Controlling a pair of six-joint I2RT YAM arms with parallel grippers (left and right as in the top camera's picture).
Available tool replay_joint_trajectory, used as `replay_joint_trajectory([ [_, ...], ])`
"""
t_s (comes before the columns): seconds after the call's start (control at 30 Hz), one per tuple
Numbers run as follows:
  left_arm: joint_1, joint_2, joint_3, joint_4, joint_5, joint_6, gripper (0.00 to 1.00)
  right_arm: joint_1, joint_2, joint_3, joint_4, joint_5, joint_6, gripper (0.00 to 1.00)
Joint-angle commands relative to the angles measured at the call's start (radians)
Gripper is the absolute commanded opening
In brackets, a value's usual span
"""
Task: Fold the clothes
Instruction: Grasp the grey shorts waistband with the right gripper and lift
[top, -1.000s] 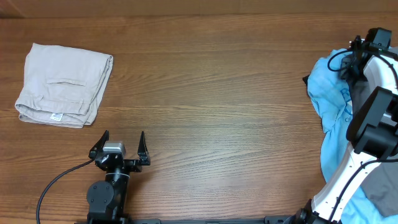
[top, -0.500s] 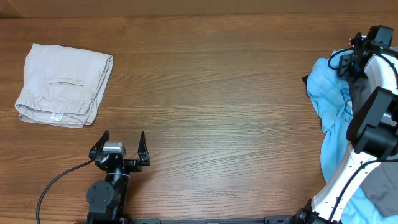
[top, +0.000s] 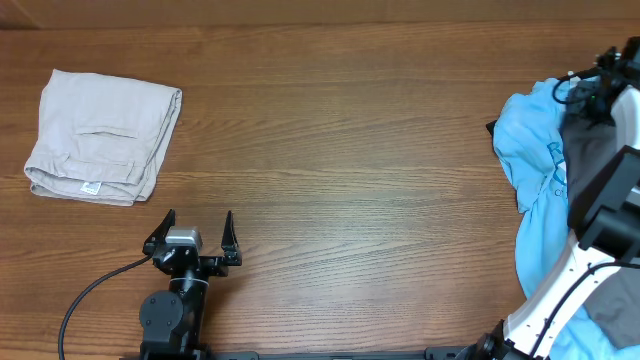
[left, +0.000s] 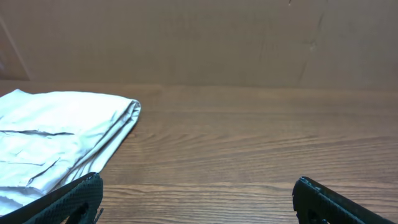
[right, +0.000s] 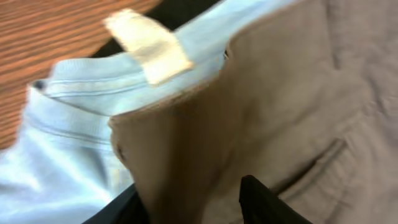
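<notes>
The small white tag (top: 90, 187) on the beige folded cloth garment (top: 100, 135), at 10 o'clock on the brown wooden table (top: 350, 150), is too small to read. The right wrist view shows a white label (right: 148, 46) on the light blue cloth garment (top: 525, 140); it is blurry, with no words to read. That view also shows the slit pocket (right: 311, 165) of the dark grey woven shorts (top: 583, 150), which lie on the blue garment at 3 o'clock. The right gripper (right: 189, 193) is part open over the shorts. The left gripper (top: 196, 232), at 7 o'clock, has its jaws wide apart, holding nothing.
</notes>
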Motion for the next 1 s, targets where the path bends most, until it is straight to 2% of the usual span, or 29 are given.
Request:
replay_joint_trajectory([
  [0.0,-0.006,-0.011,-0.004,0.003,-0.009,0.019,1.0,-0.032,0.007,0.03,-0.012,-0.071,0.027,0.47],
  [0.1,-0.006,-0.011,-0.004,0.003,-0.009,0.019,1.0,-0.037,0.007,0.03,-0.017,-0.14,0.027,0.48],
  [0.53,-0.006,-0.011,-0.004,0.003,-0.009,0.019,1.0,-0.024,0.009,0.025,-0.046,-0.152,0.053,0.46],
  [0.67,-0.006,-0.011,-0.004,0.003,-0.009,0.019,1.0,-0.024,0.008,0.025,-0.043,-0.178,0.054,0.26],
  [0.83,-0.006,-0.011,-0.004,0.003,-0.009,0.019,1.0,-0.024,0.008,0.025,-0.04,-0.179,0.054,0.22],
  [0.9,-0.006,-0.011,-0.004,0.003,-0.009,0.019,1.0,-0.024,0.008,0.025,-0.04,-0.179,0.055,0.16],
  [0.97,-0.006,-0.011,-0.004,0.003,-0.009,0.019,1.0,-0.024,0.008,0.025,-0.038,-0.179,0.074,0.04],
])
